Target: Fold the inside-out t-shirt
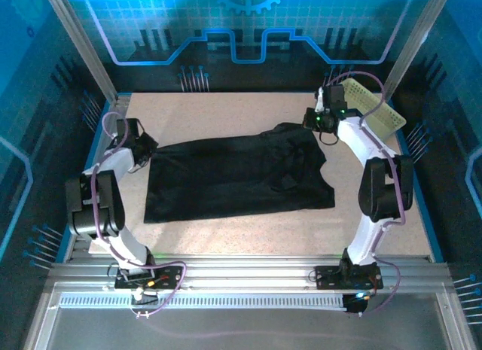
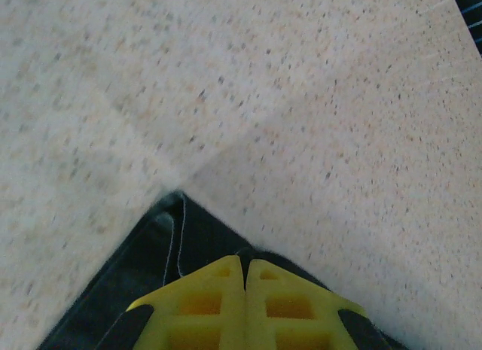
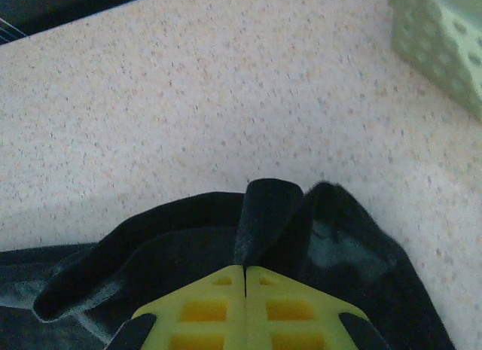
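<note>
The inside-out t-shirt (image 1: 226, 181) lay spread across the middle of the speckled counter (image 1: 226, 113), its right part rumpled into folds. The left pincer (image 2: 245, 266) was clenched on the shirt's far-left corner. The right pincer (image 3: 245, 271) was clenched on a raised ridge of black cloth at the far-right edge, near the pale green lattice basket (image 3: 444, 41).

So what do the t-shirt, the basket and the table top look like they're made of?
The t-shirt looks like soft, matte black cloth, probably a cotton knit: it bunches into limp folds and shows a stitched hem. The basket looks like rigid pale green plastic with a slight sheen, going by its moulded lattice holes. The table top is a hard, beige, speckled surface, either laminate or a stone-like composite; the look leaves that open.
</note>
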Motion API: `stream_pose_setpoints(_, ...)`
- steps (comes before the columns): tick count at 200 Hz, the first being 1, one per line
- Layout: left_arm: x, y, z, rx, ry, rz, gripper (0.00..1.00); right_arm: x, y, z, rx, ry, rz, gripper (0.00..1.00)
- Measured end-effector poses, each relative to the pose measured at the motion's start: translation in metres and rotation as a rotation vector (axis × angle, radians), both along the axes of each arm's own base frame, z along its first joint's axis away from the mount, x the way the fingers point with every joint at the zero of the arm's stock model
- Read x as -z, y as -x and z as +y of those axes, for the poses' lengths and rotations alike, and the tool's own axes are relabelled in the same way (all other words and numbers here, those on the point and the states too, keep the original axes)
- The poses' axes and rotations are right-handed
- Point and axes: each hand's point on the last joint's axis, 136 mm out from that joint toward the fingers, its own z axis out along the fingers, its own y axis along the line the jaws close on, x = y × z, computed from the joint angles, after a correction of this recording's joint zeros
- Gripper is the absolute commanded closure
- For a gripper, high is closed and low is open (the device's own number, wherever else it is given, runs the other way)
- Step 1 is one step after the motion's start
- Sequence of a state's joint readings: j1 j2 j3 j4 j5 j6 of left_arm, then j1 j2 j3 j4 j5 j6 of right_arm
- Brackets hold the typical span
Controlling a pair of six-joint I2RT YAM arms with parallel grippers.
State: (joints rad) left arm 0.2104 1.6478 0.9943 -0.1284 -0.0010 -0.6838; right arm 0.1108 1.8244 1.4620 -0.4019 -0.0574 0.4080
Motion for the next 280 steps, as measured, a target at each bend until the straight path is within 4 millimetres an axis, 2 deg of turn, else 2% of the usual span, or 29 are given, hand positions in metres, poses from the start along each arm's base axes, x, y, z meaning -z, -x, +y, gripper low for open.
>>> stream_pose_setpoints(76,-0.008,0.051,-0.012,-0.015,0.015,-0.026,1.00,0.008,0.074,-0.008,0.046,-0.043,0.017,1.00)
stream_pose_setpoints(143,-0.003,0.112,-0.014,-0.075,-0.013,-0.025,1.00,0.021,0.128,-0.020,0.098,-0.036,0.049,1.00)
stream_pose_setpoints(172,0.012,0.136,-0.016,-0.088,-0.022,0.010,1.00,0.036,0.154,-0.026,0.128,-0.031,0.083,1.00)
stream_pose_setpoints(203,0.023,0.154,-0.020,-0.109,-0.002,0.023,1.00,0.061,0.177,-0.030,0.158,-0.034,0.148,1.00)
stream_pose_setpoints(225,0.034,0.165,-0.022,-0.122,0.014,0.044,0.92,0.077,0.189,-0.031,0.178,-0.040,0.193,1.00)
stream_pose_setpoints(246,0.037,0.169,-0.023,-0.130,0.025,0.063,0.73,0.081,0.192,-0.031,0.191,-0.046,0.208,0.87)
stream_pose_setpoints(264,0.037,0.174,-0.023,-0.130,0.022,0.077,0.61,0.075,0.193,-0.035,0.205,-0.034,0.198,0.64)
stream_pose_setpoints(280,0.028,0.178,-0.022,-0.136,0.013,0.075,0.58,0.058,0.188,-0.040,0.218,-0.013,0.164,0.54)
